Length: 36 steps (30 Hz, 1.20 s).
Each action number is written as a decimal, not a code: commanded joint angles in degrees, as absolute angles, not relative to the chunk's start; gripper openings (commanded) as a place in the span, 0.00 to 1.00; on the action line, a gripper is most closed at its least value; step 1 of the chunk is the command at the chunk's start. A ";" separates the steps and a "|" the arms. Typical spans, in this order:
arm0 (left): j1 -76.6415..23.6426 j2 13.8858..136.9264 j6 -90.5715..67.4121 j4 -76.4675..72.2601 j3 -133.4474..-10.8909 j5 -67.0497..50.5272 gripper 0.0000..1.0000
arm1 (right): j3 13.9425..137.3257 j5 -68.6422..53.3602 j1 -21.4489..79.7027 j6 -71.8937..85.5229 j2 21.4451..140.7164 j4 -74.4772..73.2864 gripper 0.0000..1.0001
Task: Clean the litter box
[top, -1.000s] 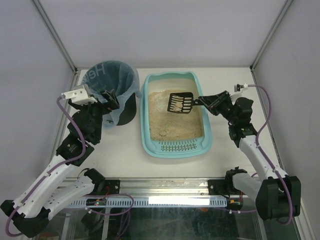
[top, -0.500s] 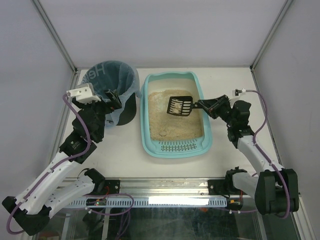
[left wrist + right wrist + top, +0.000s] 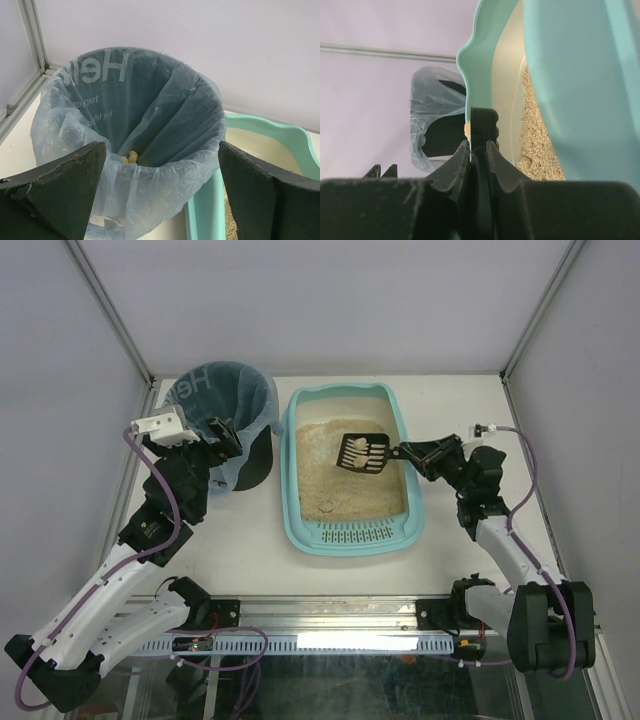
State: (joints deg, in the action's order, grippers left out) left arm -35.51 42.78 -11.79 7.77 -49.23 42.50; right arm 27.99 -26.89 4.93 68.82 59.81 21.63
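Left hand (image 3: 162,195) before bag-lined bin (image 3: 125,65)

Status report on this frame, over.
Left tool open at bin. Right tool shut on scoop, above litter box. Path to bin looks clear.

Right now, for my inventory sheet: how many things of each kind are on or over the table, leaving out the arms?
litter box: 1
lined bin: 1
scoop: 1
Total: 3
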 commanded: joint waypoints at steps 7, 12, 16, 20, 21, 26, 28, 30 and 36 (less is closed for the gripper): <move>-34.55 41.60 -12.82 6.56 -49.89 42.17 0.99 | 34.89 -29.94 7.05 67.61 61.28 24.77 0.00; -34.01 40.68 -12.84 6.67 -49.91 43.41 0.99 | 41.90 -23.61 8.63 67.05 60.65 17.30 0.00; -33.64 38.64 -13.39 6.68 -49.66 45.95 0.99 | 51.12 -20.47 13.32 65.96 64.97 13.79 0.00; -33.25 36.61 -13.75 6.56 -49.25 49.83 0.99 | 62.33 -15.41 20.06 62.37 71.60 11.18 0.00; -33.11 36.15 -13.85 6.54 -49.10 50.83 0.99 | 65.44 -14.03 21.72 61.11 73.63 10.32 0.00; -32.63 35.11 -14.40 6.59 -48.67 54.83 0.99 | 82.24 -9.21 28.66 54.42 84.91 7.68 0.00; -32.40 35.23 -14.32 6.56 -48.74 55.06 0.99 | 87.82 -7.98 30.84 51.94 89.11 7.64 0.00; -32.14 35.24 -14.25 6.58 -48.71 55.09 0.99 | 94.34 -7.23 33.15 47.57 93.71 6.18 0.00; -31.69 35.31 -14.24 6.59 -48.69 55.15 0.99 | 110.73 -10.10 37.13 30.14 106.38 3.43 0.00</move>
State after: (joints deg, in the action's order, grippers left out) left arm -32.49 35.29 -14.09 8.12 -48.75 54.04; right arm 100.64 -9.39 35.09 45.04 101.27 3.16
